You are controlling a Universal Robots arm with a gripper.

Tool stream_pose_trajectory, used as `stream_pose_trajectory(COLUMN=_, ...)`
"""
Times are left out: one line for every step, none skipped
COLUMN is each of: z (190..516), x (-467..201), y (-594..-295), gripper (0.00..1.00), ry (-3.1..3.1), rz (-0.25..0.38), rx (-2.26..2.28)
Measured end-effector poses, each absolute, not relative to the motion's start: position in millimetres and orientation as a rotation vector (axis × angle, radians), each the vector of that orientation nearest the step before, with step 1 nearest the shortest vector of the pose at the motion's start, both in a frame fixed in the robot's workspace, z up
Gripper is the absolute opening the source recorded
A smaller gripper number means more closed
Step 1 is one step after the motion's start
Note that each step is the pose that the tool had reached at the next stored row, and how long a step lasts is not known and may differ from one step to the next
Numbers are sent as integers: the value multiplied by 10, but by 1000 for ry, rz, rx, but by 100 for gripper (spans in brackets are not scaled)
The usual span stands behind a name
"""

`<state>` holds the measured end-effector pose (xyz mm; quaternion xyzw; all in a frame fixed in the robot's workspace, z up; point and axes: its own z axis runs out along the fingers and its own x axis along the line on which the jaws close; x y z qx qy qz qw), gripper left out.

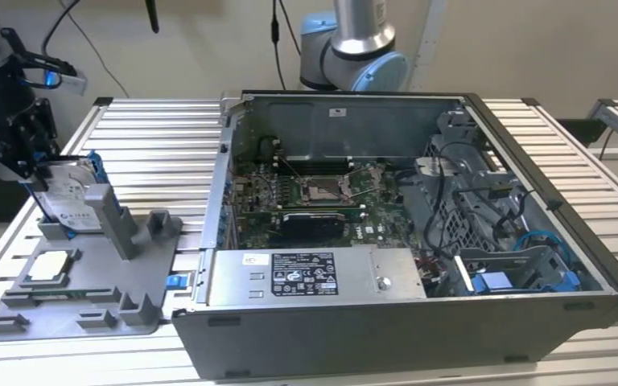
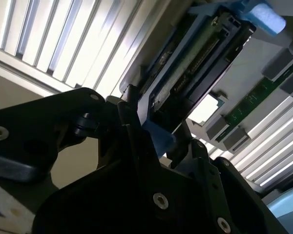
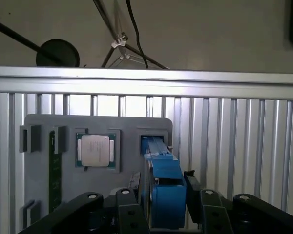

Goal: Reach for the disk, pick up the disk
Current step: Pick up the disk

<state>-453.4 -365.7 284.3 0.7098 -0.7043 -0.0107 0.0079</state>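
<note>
In the exterior view, the black two-finger gripper [image 1: 32,170] sits at the upper edge of the disk [image 1: 67,201], a silver-grey rectangular metal drive. The disk stands on edge, long axis roughly upright, in a grey plastic holder plate [image 1: 84,281]. Its white label is too small to read.

In the second wrist view, the disk's blue plastic rail [image 2: 158,139] lies between the fingers.

In the first wrist view, the fingers [image 3: 131,207] flank that rail and stand open around it, with the disk directly ahead.
</note>
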Motion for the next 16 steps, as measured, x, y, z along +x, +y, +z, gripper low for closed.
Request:
stream_pose_trajectory(z=2824, x=-4535, y=-3657, gripper=100, ry=-2202, rz=-33, rx=2219)
stream_pose_trajectory(z=2806, x=-4535, y=-3657, gripper=100, ry=-2202, rz=-32, rx=2220)
stream_pose_trajectory(z=2788, x=-4536, y=-3657, gripper=100, ry=-2202, rz=-31, rx=2220)
stream_pose_trajectory(z=2769, x=-4537, y=-3657, gripper=100, ry=-2203, rz=-30, rx=2220)
stream_pose_trajectory(z=2752, x=-4538, y=-3657, gripper=100, ry=-2203, rz=-29, rx=2221)
stream_pose_trajectory(z=2737, x=-4538, y=-3657, gripper=100, ry=-2204, rz=-28, rx=2221)
stream_pose_trajectory(z=2732, x=-4538, y=-3657, gripper=100, ry=-2204, rz=-27, rx=2222)
stream_pose_trajectory(z=2729, x=-4538, y=-3657, gripper=100, ry=-2204, rz=-27, rx=2222)
stream_pose_trajectory(z=2721, x=-4538, y=-3657, gripper=100, ry=-2205, rz=-27, rx=2222)
stream_pose_trajectory(z=2710, x=-4538, y=-3656, gripper=100, ry=-2205, rz=-26, rx=2222)
stream_pose_trajectory(z=2699, x=-4539, y=-3656, gripper=100, ry=-2205, rz=-25, rx=2223)
stream_pose_trajectory(z=2692, x=-4539, y=-3656, gripper=100, ry=-2206, rz=-25, rx=2223)
stream_pose_trajectory(z=2690, x=-4539, y=-3656, gripper=100, ry=-2206, rz=-25, rx=2223)
stream_pose_trajectory(z=2690, x=-4539, y=-3655, gripper=100, ry=-2206, rz=-25, rx=2223)
stream_pose_trajectory(z=2689, x=-4540, y=-3655, gripper=100, ry=-2206, rz=-26, rx=2224)
stream_pose_trajectory(z=2687, x=-4540, y=-3654, gripper=100, ry=-2207, rz=-26, rx=2224)
